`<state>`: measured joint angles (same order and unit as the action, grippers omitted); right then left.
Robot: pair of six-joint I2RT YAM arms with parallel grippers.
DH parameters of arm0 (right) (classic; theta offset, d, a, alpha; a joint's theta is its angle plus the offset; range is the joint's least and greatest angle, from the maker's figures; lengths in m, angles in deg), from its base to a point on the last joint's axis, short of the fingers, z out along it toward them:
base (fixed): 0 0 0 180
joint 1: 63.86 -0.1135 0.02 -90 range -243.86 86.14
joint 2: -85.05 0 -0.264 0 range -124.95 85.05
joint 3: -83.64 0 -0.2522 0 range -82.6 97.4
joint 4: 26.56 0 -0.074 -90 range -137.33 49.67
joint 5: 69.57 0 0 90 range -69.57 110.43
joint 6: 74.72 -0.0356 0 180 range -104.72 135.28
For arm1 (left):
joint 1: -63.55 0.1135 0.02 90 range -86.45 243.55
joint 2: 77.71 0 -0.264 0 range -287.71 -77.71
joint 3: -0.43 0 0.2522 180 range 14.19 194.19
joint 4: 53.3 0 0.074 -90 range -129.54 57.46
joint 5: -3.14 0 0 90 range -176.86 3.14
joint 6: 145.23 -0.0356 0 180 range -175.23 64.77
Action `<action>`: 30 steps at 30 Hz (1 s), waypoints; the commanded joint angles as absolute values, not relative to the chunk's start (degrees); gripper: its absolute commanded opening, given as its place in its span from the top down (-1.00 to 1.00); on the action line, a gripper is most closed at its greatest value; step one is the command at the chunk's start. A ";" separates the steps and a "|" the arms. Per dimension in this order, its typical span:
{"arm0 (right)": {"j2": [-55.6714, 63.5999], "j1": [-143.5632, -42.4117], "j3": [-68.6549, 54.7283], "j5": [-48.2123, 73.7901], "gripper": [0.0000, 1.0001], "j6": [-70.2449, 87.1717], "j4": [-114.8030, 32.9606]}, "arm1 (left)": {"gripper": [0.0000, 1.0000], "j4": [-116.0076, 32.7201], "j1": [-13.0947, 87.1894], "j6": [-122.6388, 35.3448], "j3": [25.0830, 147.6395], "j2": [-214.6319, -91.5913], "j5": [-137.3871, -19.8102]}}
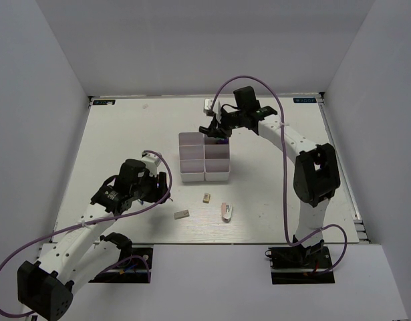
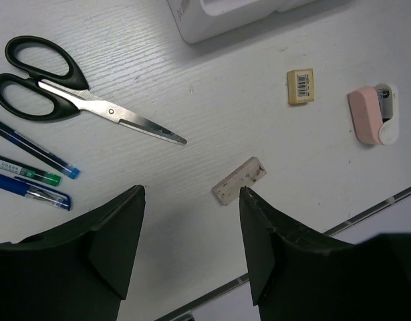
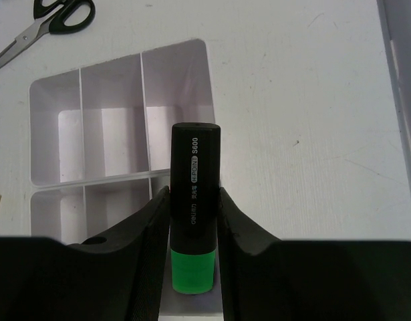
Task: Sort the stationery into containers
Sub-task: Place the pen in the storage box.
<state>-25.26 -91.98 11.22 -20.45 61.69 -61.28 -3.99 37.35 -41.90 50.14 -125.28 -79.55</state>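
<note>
My right gripper (image 3: 194, 195) is shut on a green-capped black highlighter (image 3: 195, 160) and holds it above the far right corner of the white containers (image 3: 118, 120). In the top view the right gripper (image 1: 216, 131) is at the far edge of the containers (image 1: 192, 164). My left gripper (image 2: 192, 200) is open and empty, above the table near a grey-white flat block (image 2: 240, 180). The black-handled scissors (image 2: 78, 93), blue pens (image 2: 31, 170), beige eraser (image 2: 300, 87) and white-pink stapler-like piece (image 2: 372, 115) lie on the table. Something purple shows in the white containers.
In the top view the eraser (image 1: 206, 197), the block (image 1: 182, 215) and the stapler-like piece (image 1: 226, 212) lie in front of the containers. A small white object (image 1: 208, 105) sits at the table's far edge. White walls enclose the table.
</note>
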 commanded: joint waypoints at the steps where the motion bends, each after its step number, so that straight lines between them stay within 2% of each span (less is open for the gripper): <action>1: -25.26 -91.63 10.48 -21.32 1.00 63.09 -61.68 | -0.37 -4.47 37.62 -42.57 49.96 -124.99 -79.22; 10: -25.52 -91.81 10.48 -20.62 1.00 62.74 -61.60 | -0.37 -4.38 37.62 -42.48 49.88 -124.81 -79.39; 12: -25.61 -91.72 10.48 -20.44 0.75 62.74 -61.68 | -0.37 -4.38 37.62 -42.48 49.96 -124.81 -79.39; 18: -26.13 -91.81 10.48 -20.18 0.43 63.00 -61.95 | -0.37 -4.30 37.62 -42.40 49.96 -124.73 -79.56; 30: -27.28 -92.16 11.88 -19.91 0.41 60.28 -60.19 | -0.37 -4.30 37.62 -42.48 49.96 -124.90 -79.39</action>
